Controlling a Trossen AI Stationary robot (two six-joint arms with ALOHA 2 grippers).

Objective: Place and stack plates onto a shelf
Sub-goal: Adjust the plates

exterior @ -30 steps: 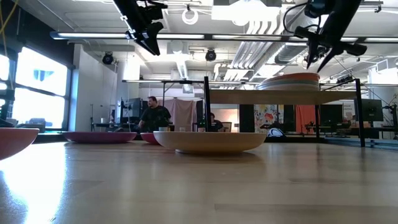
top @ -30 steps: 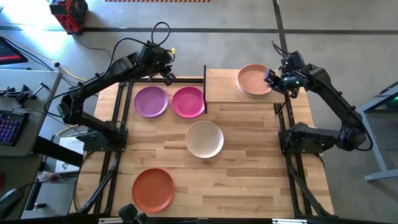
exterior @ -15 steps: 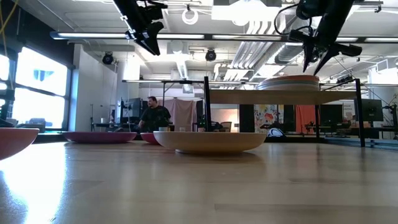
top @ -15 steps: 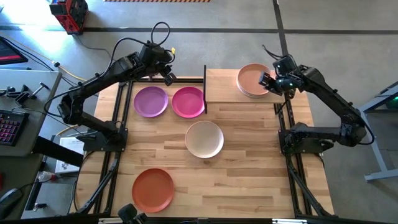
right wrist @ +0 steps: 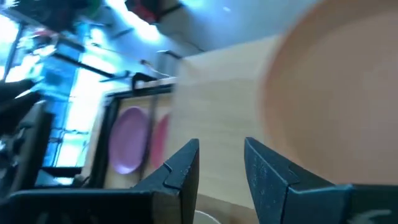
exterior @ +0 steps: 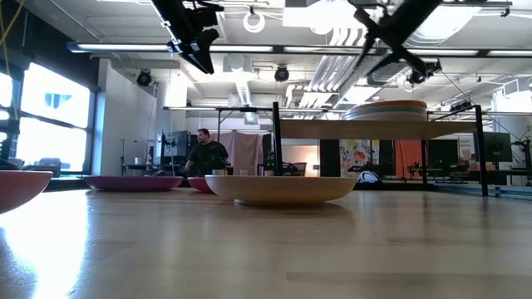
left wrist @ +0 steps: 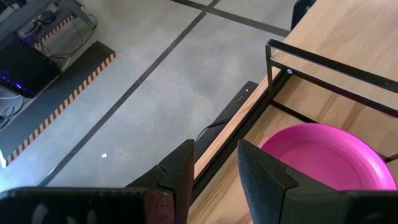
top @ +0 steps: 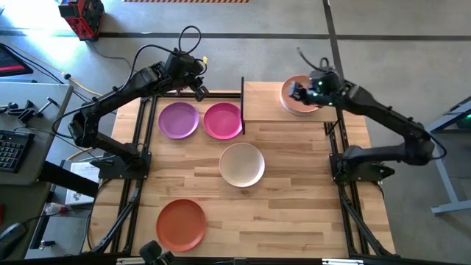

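Several round matte plates point(top: 298, 96) sit stacked on the small light-wood shelf point(top: 261, 101) at two o'clock, partly hidden beneath the empty, narrowly parted right gripper point(top: 297, 91). The left gripper point(top: 199, 91), also narrowly parted and empty, hangs at eleven o'clock.

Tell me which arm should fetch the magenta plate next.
Left. The left hand hangs empty just behind the magenta plate, which shows at the lower right of its wrist view. The right hand is over the stack of plates on the shelf, with the shelf's black upright between it and that plate.
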